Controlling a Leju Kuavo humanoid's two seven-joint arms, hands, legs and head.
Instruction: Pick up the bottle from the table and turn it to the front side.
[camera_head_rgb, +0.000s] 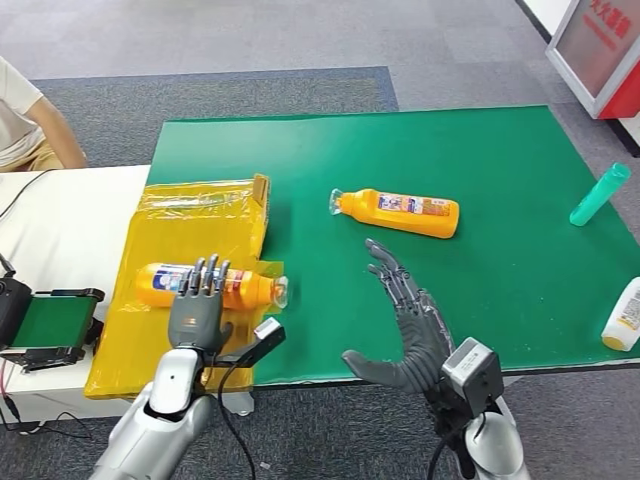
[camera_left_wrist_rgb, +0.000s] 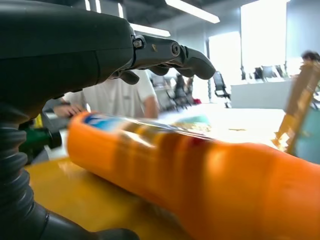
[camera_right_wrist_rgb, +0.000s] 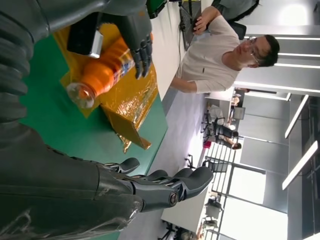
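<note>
1. The left hand (camera_head_rgb: 198, 305) arches, fingers apart, over the bottle (camera_head_rgb: 211, 285), seemingly not yet gripping, poised to grasp.
2. The bottle lies flat on the yellow bag (camera_head_rgb: 151, 340), cap toward three o'clock.
3. The right hand (camera_head_rgb: 407, 325) hovers spread and empty, leaving room.

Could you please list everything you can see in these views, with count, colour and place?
orange bottles: 2; one lying on the yellow bag under the left hand, one lying on the green mat ahead of the right hand
yellow bag: 1, yellow, over the mat's left edge
green mat: 1, green, covering the table
teal tube: 1, far right of the mat
white bottle: 1, white with yellow cap, at the mat's right edge
person: 1, light shirt, seated far left
left hand: grey, fingers over the nearer bottle
right hand: grey, open, above the mat
</note>
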